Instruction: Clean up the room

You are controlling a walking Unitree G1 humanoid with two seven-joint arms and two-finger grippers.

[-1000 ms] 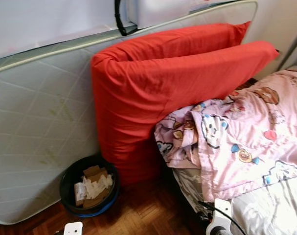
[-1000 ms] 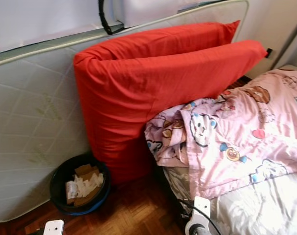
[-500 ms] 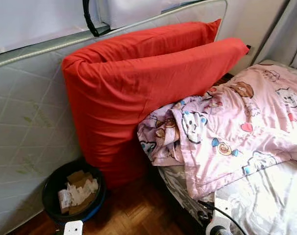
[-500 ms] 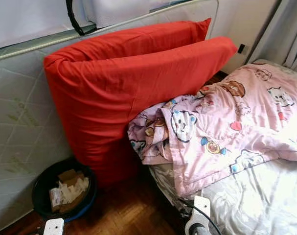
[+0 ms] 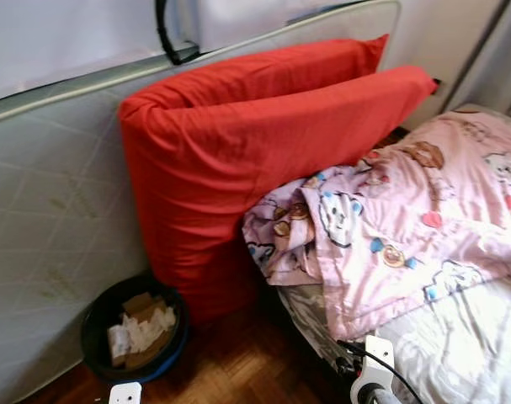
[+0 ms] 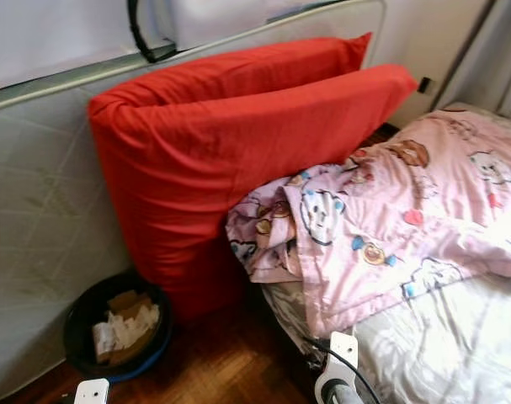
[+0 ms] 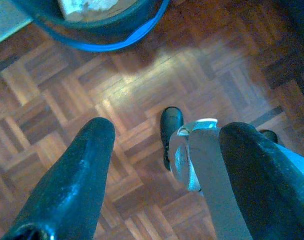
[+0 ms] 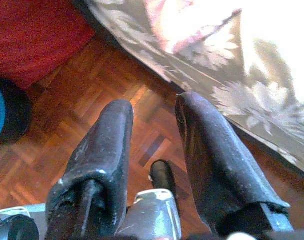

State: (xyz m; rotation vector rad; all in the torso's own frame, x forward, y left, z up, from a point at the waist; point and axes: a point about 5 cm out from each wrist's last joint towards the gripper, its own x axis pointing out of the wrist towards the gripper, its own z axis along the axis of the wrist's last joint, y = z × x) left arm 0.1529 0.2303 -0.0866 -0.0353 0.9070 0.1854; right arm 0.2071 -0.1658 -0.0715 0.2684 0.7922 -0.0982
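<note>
Red cushion (image 5: 255, 160) leaning on upended mattress (image 5: 53, 219), long axis rising toward far right corner. Pink quilt (image 5: 407, 219) bunched at bed's near edge, bin (image 5: 133, 337) on parquet. View swung slightly back leftward since half a second ago; nothing tidied. Left gripper (image 7: 162, 145) and right gripper (image 8: 154, 135) spread apart, empty, above floor.

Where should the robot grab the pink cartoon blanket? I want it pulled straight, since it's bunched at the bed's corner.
Probably the bunched corner of the pink blanket, where it overhangs the bed beside the red cushion. The folds there stand up thick enough to pinch, while the rest lies flat. Come from the floor side, the near side, with open jaws; the right gripper is closest.
</note>
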